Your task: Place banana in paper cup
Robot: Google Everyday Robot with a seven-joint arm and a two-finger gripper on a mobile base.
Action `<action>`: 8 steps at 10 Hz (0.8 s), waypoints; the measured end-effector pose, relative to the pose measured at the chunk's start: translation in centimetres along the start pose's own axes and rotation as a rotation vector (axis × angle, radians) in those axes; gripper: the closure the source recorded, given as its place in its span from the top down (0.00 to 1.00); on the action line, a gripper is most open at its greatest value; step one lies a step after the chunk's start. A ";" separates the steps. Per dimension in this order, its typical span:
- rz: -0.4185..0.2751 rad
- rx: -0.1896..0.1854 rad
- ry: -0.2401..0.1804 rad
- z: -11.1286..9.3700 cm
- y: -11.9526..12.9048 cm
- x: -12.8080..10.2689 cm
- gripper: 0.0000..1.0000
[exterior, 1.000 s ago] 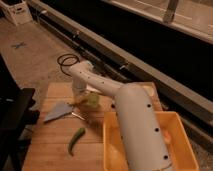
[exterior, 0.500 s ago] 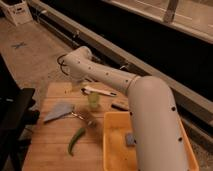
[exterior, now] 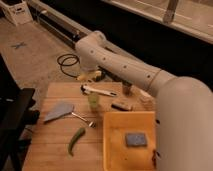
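My gripper (exterior: pixel 91 75) hangs from the white arm (exterior: pixel 125 65) over the far edge of the wooden table (exterior: pixel 50 155). It is shut on the small yellow banana (exterior: pixel 90 76) and holds it above the table. A pale short round thing at the table's right side, close against the arm, looks like the paper cup (exterior: pixel 146 100); the arm hides much of it. The cup is well to the right of the gripper.
A translucent green cup (exterior: pixel 93 100) stands just below the gripper. A white-handled tool (exterior: pixel 98 91), a small dark jar (exterior: pixel 126 89), a dark block (exterior: pixel 121 105), a grey cloth (exterior: pixel 59 110), a green pepper (exterior: pixel 75 140) and a yellow tray (exterior: pixel 115 150) with a blue sponge (exterior: pixel 135 139) are on the table.
The gripper has risen from the table near the green cup, carrying the banana up and toward the far edge. The arm's elbow has swung up and to the right.
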State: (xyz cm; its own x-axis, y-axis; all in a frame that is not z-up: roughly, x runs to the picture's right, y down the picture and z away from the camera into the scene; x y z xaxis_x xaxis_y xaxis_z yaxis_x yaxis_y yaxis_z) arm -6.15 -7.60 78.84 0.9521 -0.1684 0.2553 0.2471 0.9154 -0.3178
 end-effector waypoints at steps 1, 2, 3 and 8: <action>0.034 -0.009 0.014 -0.4 0.8 1.7 0.00; 0.084 -0.023 0.030 -0.5 2.3 4.0 0.00; 0.136 -0.040 0.048 -0.4 3.9 6.4 0.00; 0.319 -0.104 0.093 -0.2 10.1 14.3 0.00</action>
State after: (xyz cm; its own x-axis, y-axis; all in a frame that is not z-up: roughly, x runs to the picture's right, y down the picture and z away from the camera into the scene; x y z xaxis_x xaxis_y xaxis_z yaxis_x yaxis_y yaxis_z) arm 10.02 -0.85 79.10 0.9955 0.0836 0.0452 -0.0535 0.8857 -0.4612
